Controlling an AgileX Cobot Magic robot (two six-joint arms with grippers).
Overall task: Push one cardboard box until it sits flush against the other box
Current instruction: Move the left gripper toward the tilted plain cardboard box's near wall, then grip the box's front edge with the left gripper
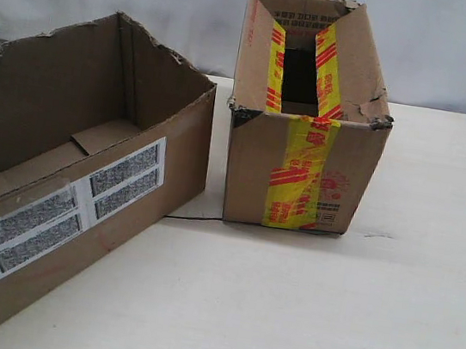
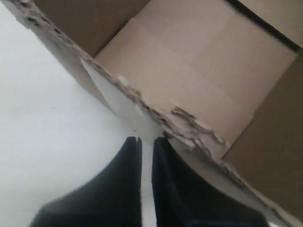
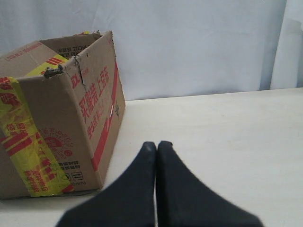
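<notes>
The plain cardboard box, open-topped with ragged edges and a white sticker, stands at the left, turned at an angle. The other box, with yellow-and-red tape, stands to its right; a narrow gap separates their near corners. Neither gripper shows in the exterior view. My left gripper is shut with only a thin slit between its black fingers, its tips right at the outer side of the plain box's torn rim. My right gripper is shut, low over the table, beside the taped box and apart from it.
Both boxes rest on a pale table with a white curtain behind. A thin dark line lies on the table between the boxes. Open table surface stretches to the right of and in front of the taped box.
</notes>
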